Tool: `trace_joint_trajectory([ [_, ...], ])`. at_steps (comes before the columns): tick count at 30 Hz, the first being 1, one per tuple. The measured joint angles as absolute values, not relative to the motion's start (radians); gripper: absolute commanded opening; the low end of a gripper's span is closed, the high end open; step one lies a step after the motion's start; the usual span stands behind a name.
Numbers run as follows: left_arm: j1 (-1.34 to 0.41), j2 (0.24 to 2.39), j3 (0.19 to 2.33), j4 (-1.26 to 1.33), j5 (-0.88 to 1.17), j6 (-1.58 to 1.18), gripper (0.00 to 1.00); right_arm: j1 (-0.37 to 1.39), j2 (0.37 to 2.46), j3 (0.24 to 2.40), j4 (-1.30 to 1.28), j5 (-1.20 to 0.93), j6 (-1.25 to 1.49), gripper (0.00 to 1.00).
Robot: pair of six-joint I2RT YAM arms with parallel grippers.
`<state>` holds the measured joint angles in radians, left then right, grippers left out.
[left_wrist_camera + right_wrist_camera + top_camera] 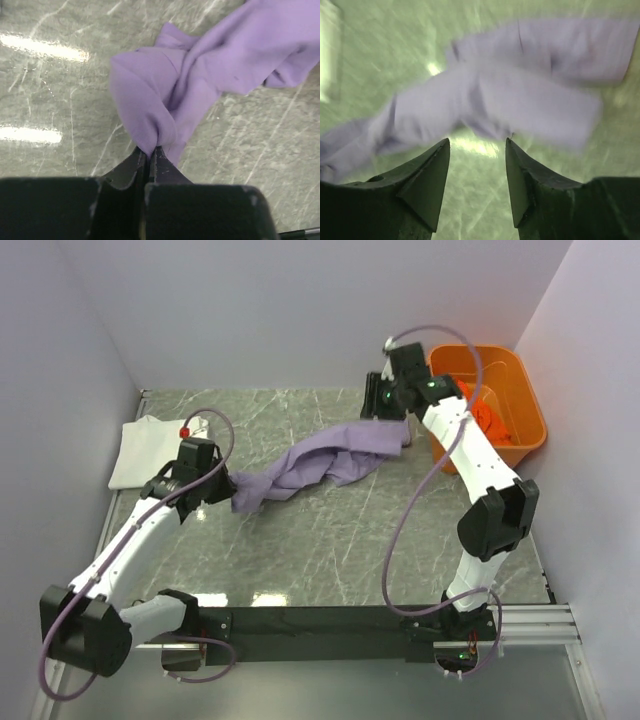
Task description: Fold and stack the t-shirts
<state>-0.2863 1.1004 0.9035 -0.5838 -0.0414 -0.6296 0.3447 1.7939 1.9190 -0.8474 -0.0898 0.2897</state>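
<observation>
One t-shirt folded, one in work, one not begun.
The white t-shirt (150,445) lies seemingly folded by the desk's (330,550) left edge. The left tool (149,152), pinched tight, grips one end of the crumpled lavender t-shirt (320,465) strung across the middle, and the right tool (477,145) hovers open and empty above it. The orange t-shirt (492,425) sits in the tub (525,390) at the far right corner. Two folds and the stacking likely remain.

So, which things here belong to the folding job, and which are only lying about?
Job:
lavender t-shirt, pinched by the left end effector
white t-shirt
orange t-shirt

Lying about:
orange tub, holding the orange t-shirt
</observation>
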Motion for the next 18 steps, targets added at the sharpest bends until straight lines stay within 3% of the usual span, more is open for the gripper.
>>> trace_joint_trajectory([
  [10,-0.251,1.201,0.877,-0.512,-0.030,-0.578,0.01,0.270,1.768,1.335,-0.656,-0.093,0.369,0.56],
  [18,-0.211,1.201,0.812,-0.465,-0.036,-0.561,0.01,0.213,1.736,1.200,-0.381,-0.063,0.562,0.56],
])
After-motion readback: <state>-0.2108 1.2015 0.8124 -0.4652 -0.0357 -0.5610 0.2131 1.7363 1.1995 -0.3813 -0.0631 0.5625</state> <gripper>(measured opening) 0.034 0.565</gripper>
